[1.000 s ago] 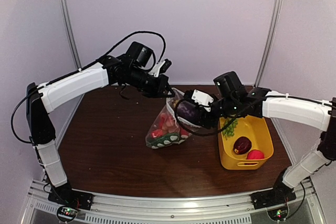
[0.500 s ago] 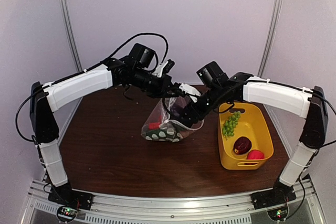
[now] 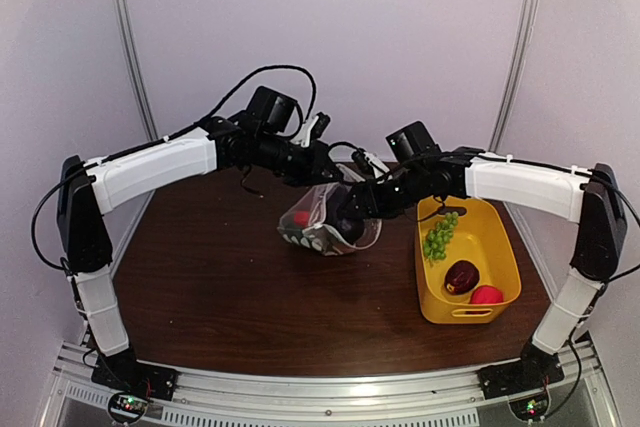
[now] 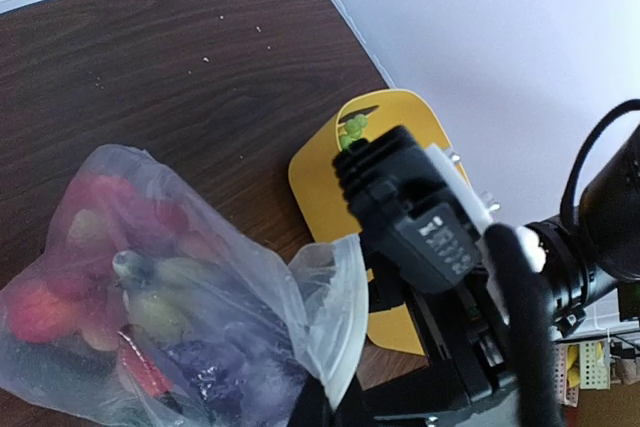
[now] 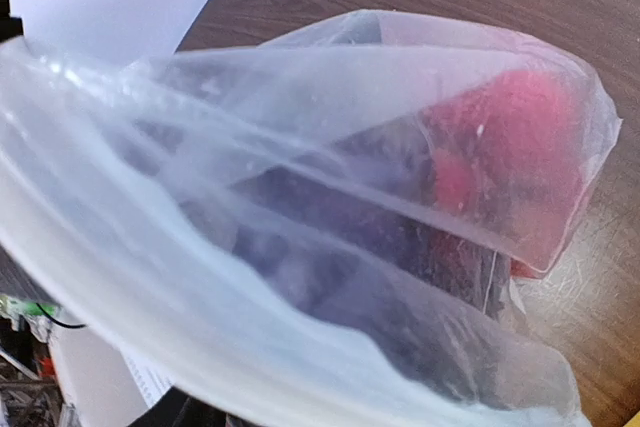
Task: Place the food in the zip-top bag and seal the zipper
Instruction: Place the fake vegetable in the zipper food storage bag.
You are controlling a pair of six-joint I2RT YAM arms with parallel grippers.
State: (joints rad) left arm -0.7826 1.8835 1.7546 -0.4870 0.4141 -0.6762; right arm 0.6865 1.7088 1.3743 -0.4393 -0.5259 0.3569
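The clear zip-top bag (image 3: 322, 227) hangs above the table's middle, with red pieces and dotted print low in it. My left gripper (image 3: 326, 165) is shut on its upper mouth edge, also seen in the left wrist view (image 4: 330, 392). My right gripper (image 3: 362, 207) reaches into the bag's mouth from the right. A dark purple eggplant (image 5: 380, 287) and red pieces (image 5: 510, 147) show through the plastic. The plastic hides my right fingers. Green grapes (image 3: 437, 237), a dark purple piece (image 3: 461, 275) and a red piece (image 3: 487, 295) lie in the tub. The zipper strip is not distinct.
The yellow plastic tub (image 3: 500, 247) stands on the table to the right of the bag, under my right forearm. It also shows in the left wrist view (image 4: 325, 172). White walls close in the back and sides.
My right gripper has gone from beside the bag's mouth into the bag with the eggplant. The left gripper still holds the bag at about the same height.
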